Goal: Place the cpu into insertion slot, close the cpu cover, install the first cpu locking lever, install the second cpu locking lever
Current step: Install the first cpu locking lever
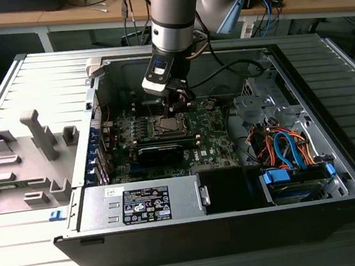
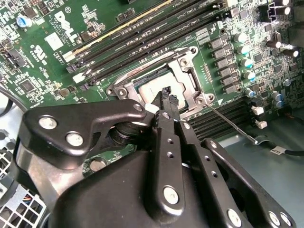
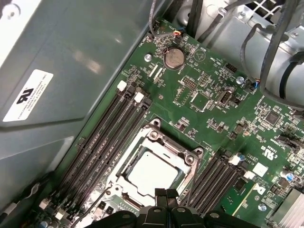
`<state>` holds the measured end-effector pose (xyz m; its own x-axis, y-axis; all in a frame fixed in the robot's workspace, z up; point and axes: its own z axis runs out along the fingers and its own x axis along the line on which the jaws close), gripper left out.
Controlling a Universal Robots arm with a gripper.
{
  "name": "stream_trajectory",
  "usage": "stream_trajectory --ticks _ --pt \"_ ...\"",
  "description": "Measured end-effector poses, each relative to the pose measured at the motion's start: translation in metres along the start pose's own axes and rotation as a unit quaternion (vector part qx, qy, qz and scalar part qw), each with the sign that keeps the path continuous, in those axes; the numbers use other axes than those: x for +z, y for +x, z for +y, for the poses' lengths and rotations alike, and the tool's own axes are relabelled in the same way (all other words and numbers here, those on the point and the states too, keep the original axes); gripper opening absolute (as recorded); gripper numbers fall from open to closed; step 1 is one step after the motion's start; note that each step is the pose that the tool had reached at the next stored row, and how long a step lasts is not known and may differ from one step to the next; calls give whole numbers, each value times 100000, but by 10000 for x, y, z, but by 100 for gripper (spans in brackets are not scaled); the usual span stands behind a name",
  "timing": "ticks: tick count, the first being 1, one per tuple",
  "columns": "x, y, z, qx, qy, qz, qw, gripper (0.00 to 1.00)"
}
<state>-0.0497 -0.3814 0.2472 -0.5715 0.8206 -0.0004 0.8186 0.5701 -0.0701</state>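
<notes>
Resting under the cpu cover (image 2: 187,77) — cpu (image 3: 152,173) (jaws pinched together).

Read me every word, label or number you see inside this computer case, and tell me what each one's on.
Nothing reads surely enough to quote.
Black label on the power supply: print too small to read.
White sticker on the case wall: marks too small to read.
White lettering on the board: too small and skewed.
cpu: no print made out.
</notes>
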Motion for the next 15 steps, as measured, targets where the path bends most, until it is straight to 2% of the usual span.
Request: stream_trajectory --ticks 8,15 --pt "0 0 0 -1869 15 -157 99982 11" --pt "0 0 0 -3951 29 -323 99921 11"
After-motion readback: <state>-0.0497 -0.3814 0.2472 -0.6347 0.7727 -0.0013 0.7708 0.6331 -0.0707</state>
